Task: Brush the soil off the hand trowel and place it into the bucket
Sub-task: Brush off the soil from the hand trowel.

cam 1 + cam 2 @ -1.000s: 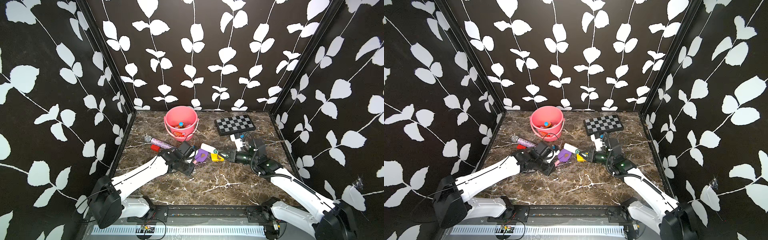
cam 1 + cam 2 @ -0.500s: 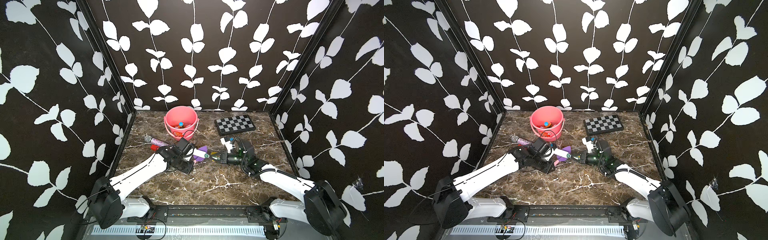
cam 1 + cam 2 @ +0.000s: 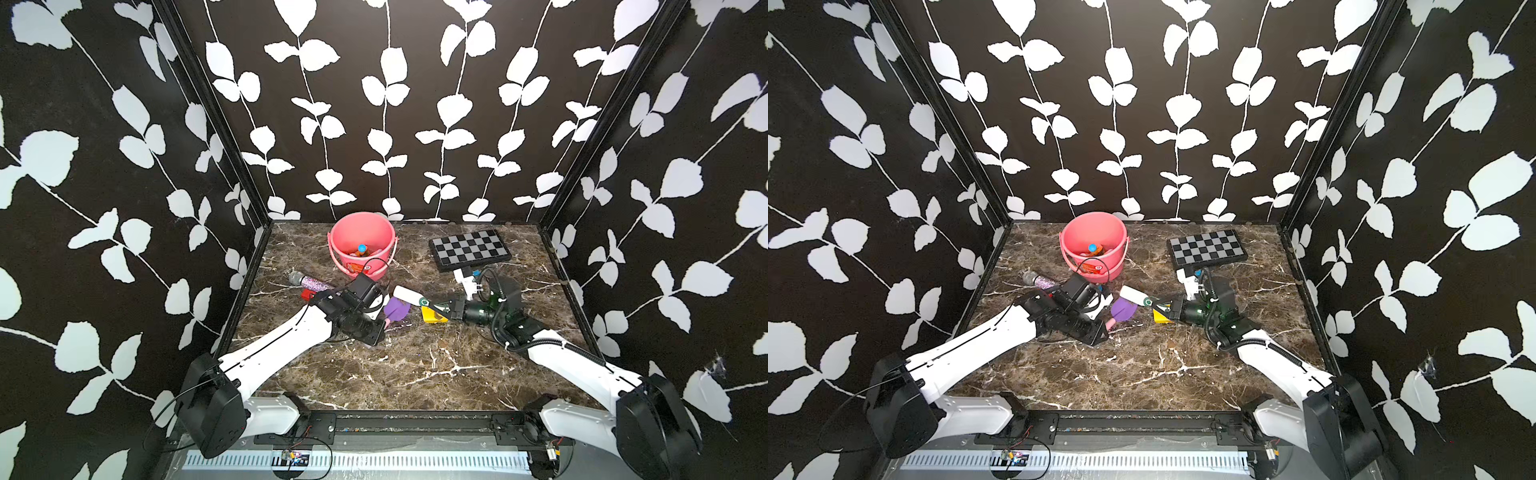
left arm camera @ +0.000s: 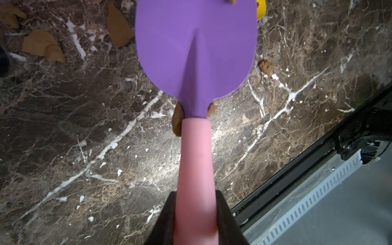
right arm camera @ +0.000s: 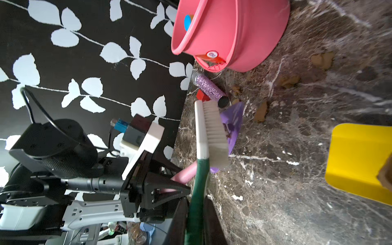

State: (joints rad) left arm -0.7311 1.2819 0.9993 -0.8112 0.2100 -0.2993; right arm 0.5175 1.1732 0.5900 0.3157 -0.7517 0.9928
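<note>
The left gripper (image 4: 195, 197) pinches the trowel (image 4: 196, 42) by its handle, blade pointing at the brush (image 5: 203, 137) clamped in the right gripper (image 5: 196, 207), bristles facing it.

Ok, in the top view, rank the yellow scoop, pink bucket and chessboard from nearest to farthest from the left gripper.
1. yellow scoop, just past the trowel held by the left gripper.
2. bucket, behind the gripper, toward the back wall.
3. chessboard, at the back right.

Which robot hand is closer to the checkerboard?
The right gripper. It holds the brush in front of the checkerboard, toward the robot. The left gripper, holding the trowel, is farther away, off to the board's left.
</note>
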